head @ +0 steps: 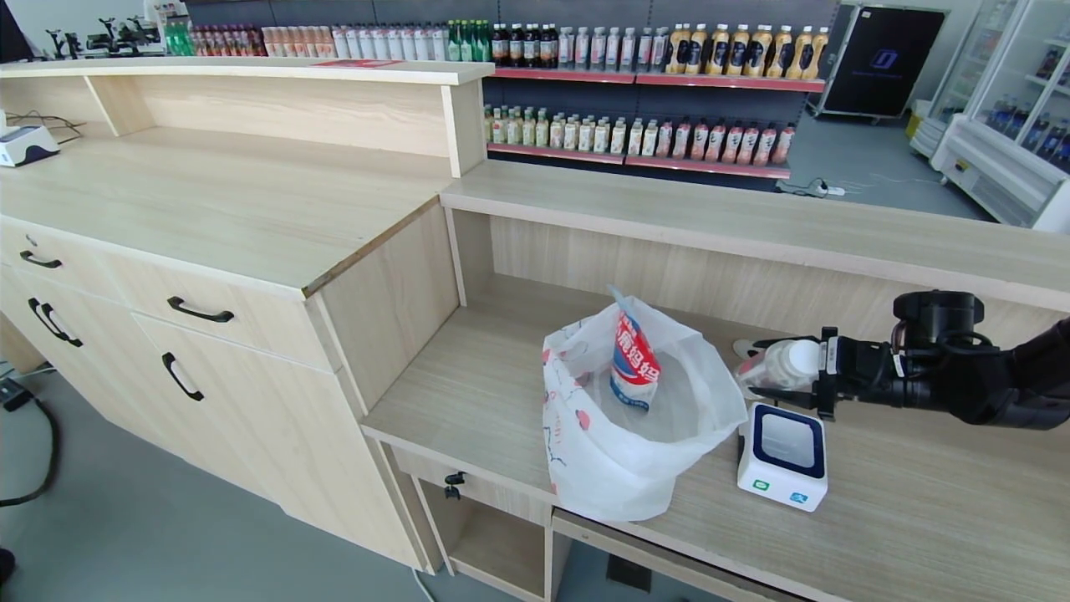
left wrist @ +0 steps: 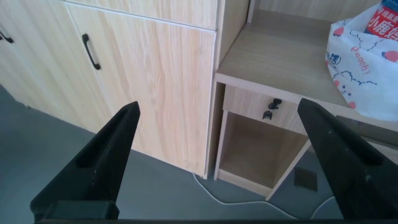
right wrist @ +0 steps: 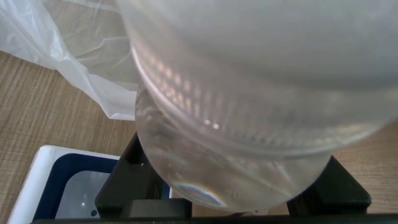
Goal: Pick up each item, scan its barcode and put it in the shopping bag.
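Clear bottle [head: 792,359] tight in the right claw [head: 765,370] — just over the scanner [head: 784,458], beside the shopping bag [head: 602,468]

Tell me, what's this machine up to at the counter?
The robot's right pincer is holding a clear bottle close over a small white scanner on the wooden counter, right beside a white shopping bag. One red and white pouch is already in the bag. The left pincer hangs open off to the side, in front of the cabinet, holding nothing.
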Available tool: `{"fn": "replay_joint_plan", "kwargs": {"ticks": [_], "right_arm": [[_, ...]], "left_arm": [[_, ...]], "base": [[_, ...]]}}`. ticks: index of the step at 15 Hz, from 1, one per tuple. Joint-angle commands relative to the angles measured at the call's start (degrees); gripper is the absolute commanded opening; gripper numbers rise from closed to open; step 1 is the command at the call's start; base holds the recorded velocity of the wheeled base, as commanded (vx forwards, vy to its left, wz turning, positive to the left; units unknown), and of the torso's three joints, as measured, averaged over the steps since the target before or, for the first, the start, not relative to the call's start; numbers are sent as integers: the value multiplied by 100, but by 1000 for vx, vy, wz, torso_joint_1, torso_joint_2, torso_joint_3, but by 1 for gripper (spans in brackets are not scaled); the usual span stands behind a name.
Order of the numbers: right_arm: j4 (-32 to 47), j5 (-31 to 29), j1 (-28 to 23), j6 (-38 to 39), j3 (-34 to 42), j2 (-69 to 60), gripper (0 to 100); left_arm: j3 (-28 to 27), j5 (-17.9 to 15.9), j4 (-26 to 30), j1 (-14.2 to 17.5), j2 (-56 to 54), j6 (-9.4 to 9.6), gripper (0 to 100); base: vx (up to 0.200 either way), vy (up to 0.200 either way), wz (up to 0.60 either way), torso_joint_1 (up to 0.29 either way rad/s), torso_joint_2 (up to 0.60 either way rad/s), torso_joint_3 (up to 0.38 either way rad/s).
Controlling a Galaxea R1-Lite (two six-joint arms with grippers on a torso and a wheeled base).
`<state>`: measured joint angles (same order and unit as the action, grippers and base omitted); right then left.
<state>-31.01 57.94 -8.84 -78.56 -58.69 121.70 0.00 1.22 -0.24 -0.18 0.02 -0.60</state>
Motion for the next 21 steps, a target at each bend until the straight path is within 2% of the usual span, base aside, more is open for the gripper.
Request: {"fn": "replay_joint_plan", "kwargs": {"ticks": [1, 21], "right_arm": [[8, 7, 5, -11, 50, 3, 0], [34, -319, -145, -213, 323, -586, 0]], "left_arm": [[0, 1, -11, 1, -2, -2, 100], [0, 1, -2, 1, -2, -2, 100]], "base": [[0, 0, 0, 0, 0, 0], [0, 0, 0, 0, 0, 0]]}}
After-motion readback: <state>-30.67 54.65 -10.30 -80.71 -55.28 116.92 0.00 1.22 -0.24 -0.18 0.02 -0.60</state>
